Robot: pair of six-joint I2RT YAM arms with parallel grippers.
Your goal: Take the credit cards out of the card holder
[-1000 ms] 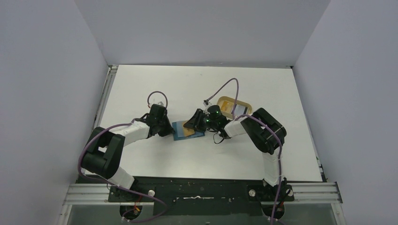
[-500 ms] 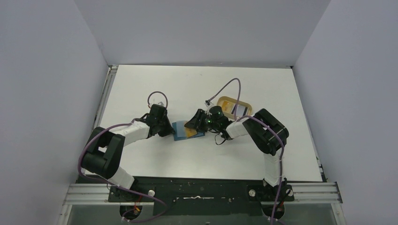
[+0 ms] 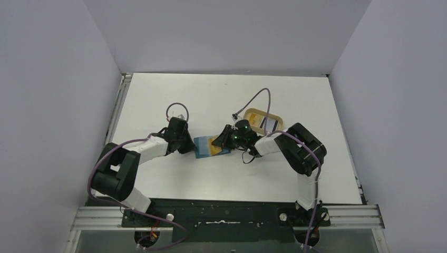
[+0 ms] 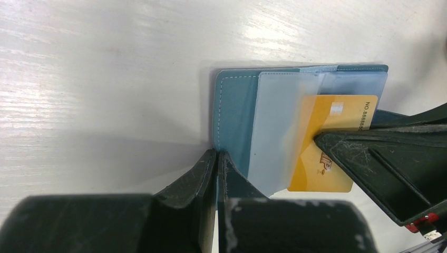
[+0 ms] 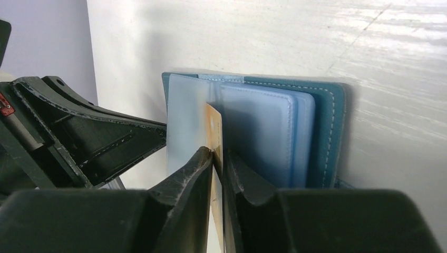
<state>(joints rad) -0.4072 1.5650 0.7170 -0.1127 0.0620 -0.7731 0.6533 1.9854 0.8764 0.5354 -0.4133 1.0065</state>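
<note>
The right gripper (image 5: 217, 155), its jaws wider a second earlier, had just clamped onto the gold card (image 4: 345, 113), pinching its end between the fingertips. In the overhead view the arm had barely shifted. The grasp looked made and the pull not yet begun: about a third of the card was still tucked under a clear sleeve (image 4: 274, 126).

The holder (image 4: 234, 116) lay open and flat on the table (image 3: 211, 95), left of the tray (image 3: 252, 110) and nearer the arm bases than it. The left gripper (image 4: 217, 158) was clenched tight at the holder's edge farthest from the tray. It appeared to pin the holder down, though whether it pinched the cover could not be told.

The holder was teal outside with pale stitching, and its frosted sleeves fanned out like pages. The card was glossy yellow-gold, with a silver chip and dark numerals along one end. A gold card and a white card (image 3: 269, 123) lay in the tray, which suggested at least two credit cards were already out.
</note>
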